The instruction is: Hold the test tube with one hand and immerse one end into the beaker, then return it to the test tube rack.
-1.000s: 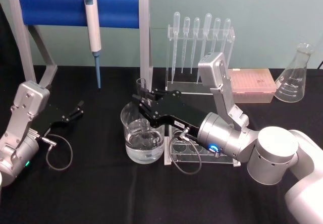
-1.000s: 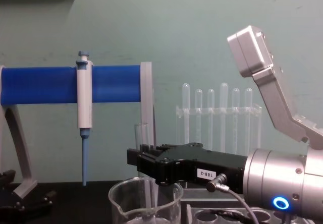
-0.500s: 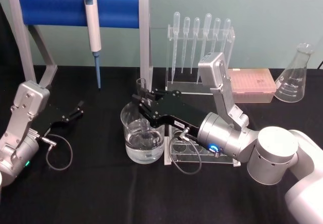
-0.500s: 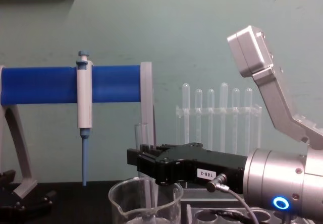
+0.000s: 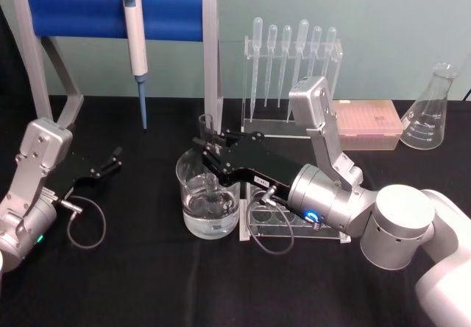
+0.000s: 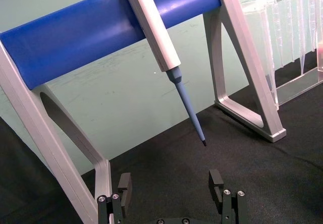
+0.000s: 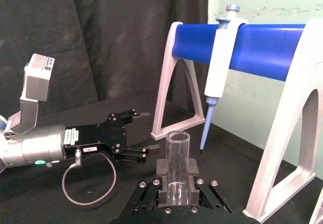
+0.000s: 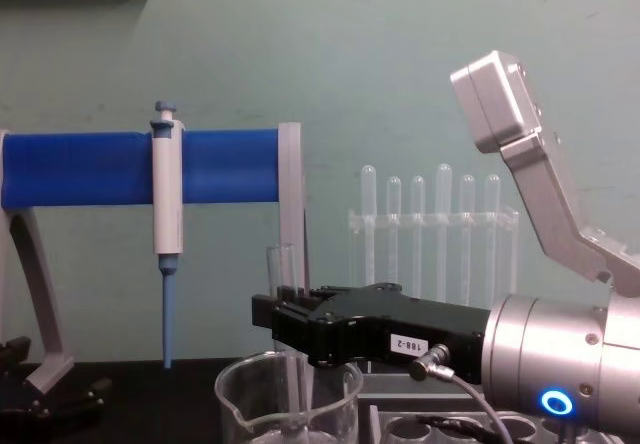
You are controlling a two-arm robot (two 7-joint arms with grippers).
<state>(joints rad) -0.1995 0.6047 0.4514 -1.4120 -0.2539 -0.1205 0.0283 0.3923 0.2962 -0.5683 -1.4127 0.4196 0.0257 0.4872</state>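
The test tube (image 5: 207, 126) stands upright with my right gripper (image 5: 208, 150) shut on its middle. Its open rim sticks up above the fingers and its lower part reaches down inside the beaker (image 5: 193, 216), which holds some clear liquid. From the chest the test tube (image 8: 279, 264) rises behind the black right gripper (image 8: 281, 320) and continues into the beaker (image 8: 238, 404) below. In the right wrist view the test tube (image 7: 177, 156) sits clamped between the fingers (image 7: 194, 184). My left gripper (image 5: 110, 160) rests open at the far left of the table, its fingers (image 6: 124, 182) spread with nothing between them.
A blue-barred stand (image 5: 110, 6) at the back left carries a white pipette (image 5: 135, 40) with a blue tip. A clear rack of bulb pipettes (image 5: 291, 54) stands behind the beaker. A pink tip box (image 5: 368, 121) and a conical flask (image 5: 430, 110) are at the right. A clear tube rack (image 5: 280, 220) lies under my right arm.
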